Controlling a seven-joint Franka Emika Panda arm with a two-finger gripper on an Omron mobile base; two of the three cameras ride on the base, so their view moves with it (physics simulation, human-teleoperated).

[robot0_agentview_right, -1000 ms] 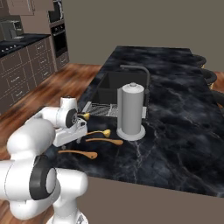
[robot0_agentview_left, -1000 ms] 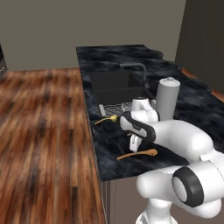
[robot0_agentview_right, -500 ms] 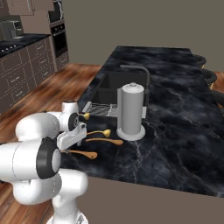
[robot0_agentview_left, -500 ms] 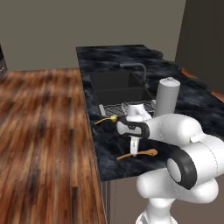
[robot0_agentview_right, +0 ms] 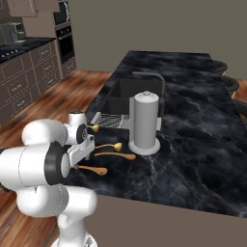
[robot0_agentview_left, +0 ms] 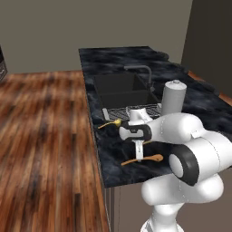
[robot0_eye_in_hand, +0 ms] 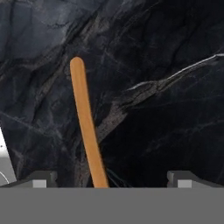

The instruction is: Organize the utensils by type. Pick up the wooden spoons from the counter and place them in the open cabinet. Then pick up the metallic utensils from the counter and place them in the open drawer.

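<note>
So the gripper (robot0_eye_in_hand: pixel 109 179) had been dropped lower, fingers spread wide and empty, straddling a wooden spoon (robot0_eye_in_hand: pixel 86 127) by the counter's (robot0_eye_in_hand: pixel 166 52) front edge. Grab looked imminent.

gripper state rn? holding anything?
Gripper: open, jaws spread wide, holding nothing. It hangs over the handle of a wooden spoon lying on the counter, the handle between the fingertips.

The pincer (robot0_agentview_left: pixel 139 153) hung over a wooden spoon (robot0_agentview_left: pixel 144 159) on the black tabletop (robot0_agentview_left: pixel 113 149). A yellow-headed utensil (robot0_agentview_left: pixel 110 123) lay near the sink (robot0_agentview_left: pixel 122 89).
</note>
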